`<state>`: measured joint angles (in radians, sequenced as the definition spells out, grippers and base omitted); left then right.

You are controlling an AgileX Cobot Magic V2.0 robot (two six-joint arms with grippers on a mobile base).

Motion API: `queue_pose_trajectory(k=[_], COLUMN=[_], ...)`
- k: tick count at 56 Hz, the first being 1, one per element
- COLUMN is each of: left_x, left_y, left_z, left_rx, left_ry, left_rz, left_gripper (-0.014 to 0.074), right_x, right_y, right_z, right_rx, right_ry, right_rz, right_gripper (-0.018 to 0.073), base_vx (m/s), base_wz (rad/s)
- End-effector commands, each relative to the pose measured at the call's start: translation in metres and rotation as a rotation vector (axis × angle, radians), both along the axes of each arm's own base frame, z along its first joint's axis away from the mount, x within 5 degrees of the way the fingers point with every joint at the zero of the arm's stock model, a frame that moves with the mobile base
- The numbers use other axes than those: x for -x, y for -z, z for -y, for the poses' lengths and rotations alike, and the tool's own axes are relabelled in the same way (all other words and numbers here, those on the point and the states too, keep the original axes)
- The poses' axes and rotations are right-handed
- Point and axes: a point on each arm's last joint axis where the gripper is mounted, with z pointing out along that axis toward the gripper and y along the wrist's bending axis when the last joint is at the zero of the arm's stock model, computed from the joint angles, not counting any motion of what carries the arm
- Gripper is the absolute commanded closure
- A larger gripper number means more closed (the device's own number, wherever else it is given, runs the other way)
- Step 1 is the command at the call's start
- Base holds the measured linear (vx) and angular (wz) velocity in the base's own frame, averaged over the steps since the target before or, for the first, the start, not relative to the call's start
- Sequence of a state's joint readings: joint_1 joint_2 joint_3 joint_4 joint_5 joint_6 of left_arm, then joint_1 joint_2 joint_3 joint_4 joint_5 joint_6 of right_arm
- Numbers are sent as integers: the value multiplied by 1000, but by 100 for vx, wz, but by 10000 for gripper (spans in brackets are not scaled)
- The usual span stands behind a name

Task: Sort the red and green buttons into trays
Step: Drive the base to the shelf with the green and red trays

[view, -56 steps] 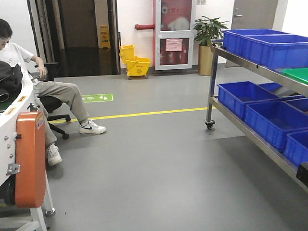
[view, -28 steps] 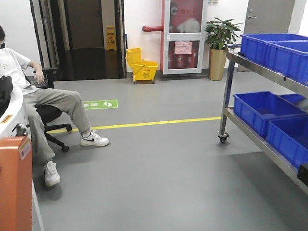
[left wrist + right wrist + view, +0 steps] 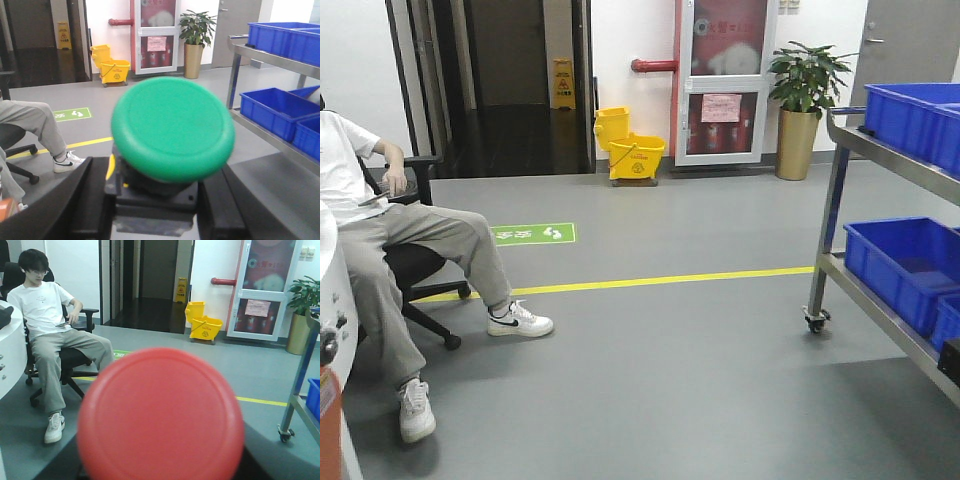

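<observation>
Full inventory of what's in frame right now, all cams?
green button: one, green cap on dark body, left wrist view
red button: one, red cap, fills right wrist view
cart: one, steel, wheeled, right
crates: several, blue, on both cart levels
mop bucket: one, yellow, at the back
plant: one, green, gold pot, at the back
floor line: one, yellow, mid-room
person: one, white shirt, seated left on black chair
left gripper: one, black, shut on green button
right gripper: one, dark, mostly hidden behind red button
</observation>
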<state>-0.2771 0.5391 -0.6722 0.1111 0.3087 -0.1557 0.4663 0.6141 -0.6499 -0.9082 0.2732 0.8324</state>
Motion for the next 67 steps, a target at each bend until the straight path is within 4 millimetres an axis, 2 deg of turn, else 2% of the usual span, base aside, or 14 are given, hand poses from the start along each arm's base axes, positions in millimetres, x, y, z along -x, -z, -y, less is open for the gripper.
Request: queue_pose_trajectory(k=[1,39,67], left_x=[2,2,2], left_y=[-19,-19,-19], left_z=[1,1,1], left_rx=[37,37,37], left_ry=[17,17,17], left_rz=[113,113,113], left_gripper=[602,602,602], right_x=[2,2,2], right_y=[-16,-16,-16], right_z=[-2,-2,-2], right_rx=[0,0,0], right_ry=[-35,-34,-34], right_rz=[72,71,71], right_gripper=[568,568,568], base_vx=[48,47,40], base_wz=[6,1,-34])
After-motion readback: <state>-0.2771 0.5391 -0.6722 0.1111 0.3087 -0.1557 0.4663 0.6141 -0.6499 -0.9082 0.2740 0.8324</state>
